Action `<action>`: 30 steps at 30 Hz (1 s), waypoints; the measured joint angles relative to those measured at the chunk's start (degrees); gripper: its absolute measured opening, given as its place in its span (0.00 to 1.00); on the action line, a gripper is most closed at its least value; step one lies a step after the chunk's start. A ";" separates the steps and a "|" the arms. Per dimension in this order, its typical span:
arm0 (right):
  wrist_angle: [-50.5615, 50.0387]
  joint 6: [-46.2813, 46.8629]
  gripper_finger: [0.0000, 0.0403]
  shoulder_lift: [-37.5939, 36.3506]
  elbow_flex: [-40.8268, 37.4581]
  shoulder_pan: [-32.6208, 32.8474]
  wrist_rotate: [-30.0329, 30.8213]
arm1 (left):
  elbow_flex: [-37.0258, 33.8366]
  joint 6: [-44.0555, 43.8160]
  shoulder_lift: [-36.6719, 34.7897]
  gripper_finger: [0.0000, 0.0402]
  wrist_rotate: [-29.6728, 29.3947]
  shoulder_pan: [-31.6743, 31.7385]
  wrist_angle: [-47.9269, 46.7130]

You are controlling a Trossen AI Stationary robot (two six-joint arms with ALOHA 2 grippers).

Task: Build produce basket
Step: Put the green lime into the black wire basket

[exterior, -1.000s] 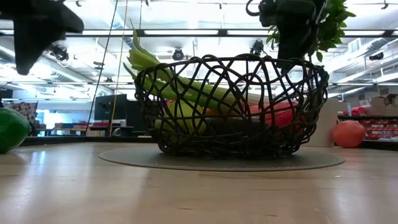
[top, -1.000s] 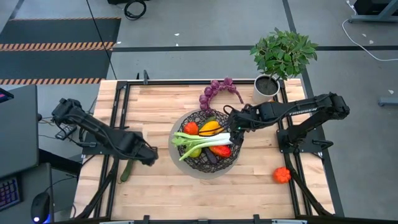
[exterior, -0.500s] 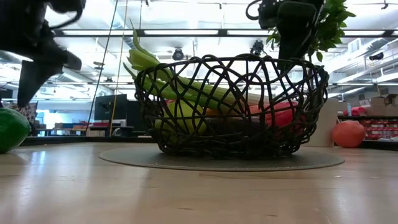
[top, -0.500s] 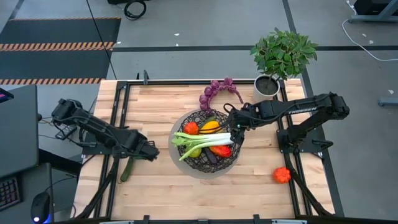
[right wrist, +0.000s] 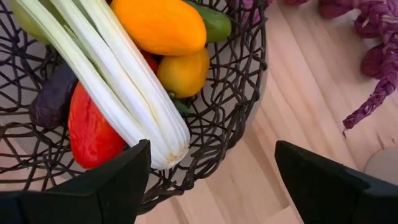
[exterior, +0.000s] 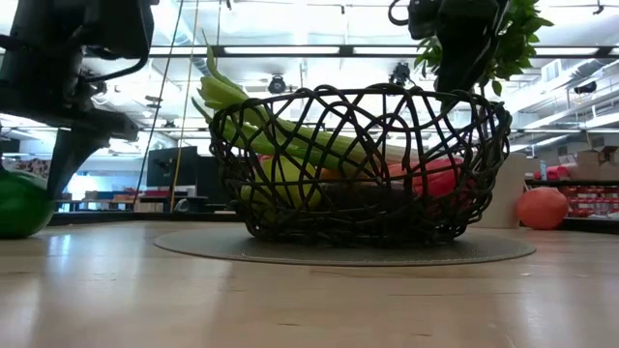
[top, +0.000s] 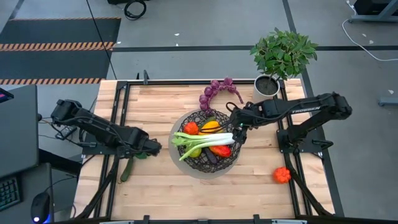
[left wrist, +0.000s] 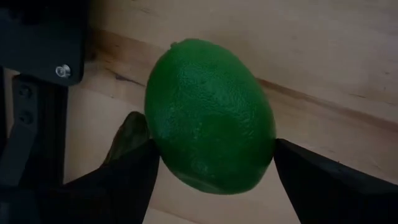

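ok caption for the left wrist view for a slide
Left tool open around a green lime-like fruit lying on the wooden table.

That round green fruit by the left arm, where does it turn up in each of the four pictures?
High view: green fruit at the left gripper, left of the basket.
Low view: far left edge, on the table, left of the basket.
Left wrist view: fills the middle, between the open fingers.
Right wrist view: not in it; the basket and purple onions show.
Shared landmark: the basket, except in the left wrist view.
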 joint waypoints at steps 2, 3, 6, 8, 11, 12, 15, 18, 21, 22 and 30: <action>-0.07 0.01 0.86 -0.35 0.00 0.00 0.10 | -0.38 0.92 0.01 0.79 -0.35 0.65 -0.31; -0.04 0.13 0.86 -0.36 0.00 0.00 0.31 | -0.62 1.58 0.02 0.79 -0.38 1.02 -0.29; -0.07 0.28 0.86 -0.36 0.00 -0.11 0.37 | -1.55 3.18 0.00 0.79 -0.77 1.92 -0.15; -0.07 0.69 0.86 -0.36 0.00 -0.13 0.33 | -2.20 3.40 0.00 0.79 -1.10 2.57 -0.32; -0.09 1.49 0.86 -0.36 0.00 -0.18 0.35 | -2.54 5.64 0.02 0.78 -1.16 3.22 -0.26; -0.09 1.51 0.86 -0.36 0.00 -0.26 0.35 | -2.54 6.63 0.02 0.78 -1.10 3.46 -0.20; -0.09 2.25 0.86 -0.36 0.00 -0.43 0.45 | -2.33 8.55 0.02 0.75 -1.02 3.94 0.32; -0.78 3.04 0.86 -0.36 0.00 -1.01 0.45 | -0.75 10.79 0.32 0.72 -4.84 4.01 1.19; -2.96 3.04 0.86 -0.36 0.00 -1.86 0.63 | 1.47 13.73 0.26 0.70 -8.38 4.09 2.66; -3.64 3.07 0.86 -0.36 0.00 -2.28 0.81 | 2.26 14.74 0.26 0.70 -9.02 4.22 2.69; -7.02 9.33 0.86 -3.25 -0.04 -5.31 0.83 | 12.68 26.83 0.26 0.70 -13.68 4.23 1.21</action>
